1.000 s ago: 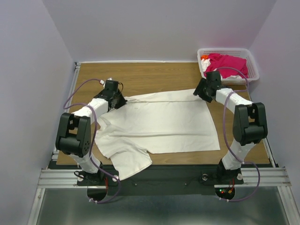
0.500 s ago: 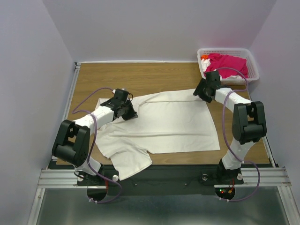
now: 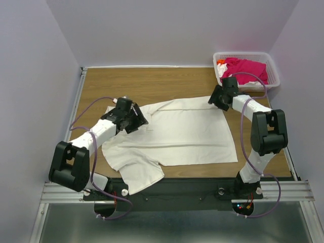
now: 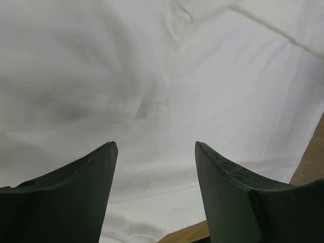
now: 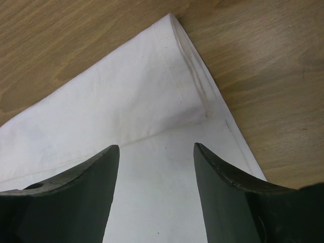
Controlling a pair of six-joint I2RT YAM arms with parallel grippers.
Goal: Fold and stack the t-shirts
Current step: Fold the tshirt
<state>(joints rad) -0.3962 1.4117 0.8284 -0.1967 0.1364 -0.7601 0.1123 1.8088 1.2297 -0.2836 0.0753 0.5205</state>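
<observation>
Left jaws opened over off-white t-shirt (image 3: 187, 134)

The left arm (image 3: 96, 132) stretches low, far and rightward from its base. The left gripper (image 3: 135, 119) points down, jaws apart and empty. The right arm (image 3: 255, 109) folds at the elbow and reaches left. The right gripper (image 3: 216, 99) also points down, jaws apart and empty.

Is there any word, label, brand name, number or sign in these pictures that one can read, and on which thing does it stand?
No text can be read in any view.
off-white t-shirt: plain cloth, no print or visible label.
pink t-shirt: no print visible.
white basket: no visible marking.
wooden table: only wood grain.
</observation>
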